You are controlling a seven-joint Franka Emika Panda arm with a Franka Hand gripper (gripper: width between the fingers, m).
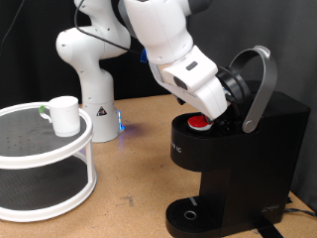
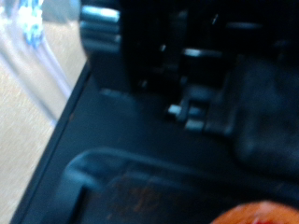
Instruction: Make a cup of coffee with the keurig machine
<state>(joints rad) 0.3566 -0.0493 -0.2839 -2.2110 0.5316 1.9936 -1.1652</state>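
The black keurig machine (image 1: 233,159) stands at the exterior view's right with its lid raised and its grey arched handle (image 1: 260,84) up. A small pod with a red top (image 1: 199,122) sits in the open pod holder. My gripper (image 1: 213,111) is at the holder, right over the pod; its fingers are hidden by the hand and the lid. The white cup (image 1: 63,115) stands on the top tier of a round white rack at the left. The wrist view is blurred: black machine parts (image 2: 187,103) fill it, with a red edge of the pod (image 2: 266,214) at the rim.
The round white two-tier rack (image 1: 40,159) stands at the exterior view's left. The arm's white base (image 1: 94,94) is behind it. The round drip tray (image 1: 188,211) is at the machine's foot. Wooden table (image 1: 134,169) lies between rack and machine.
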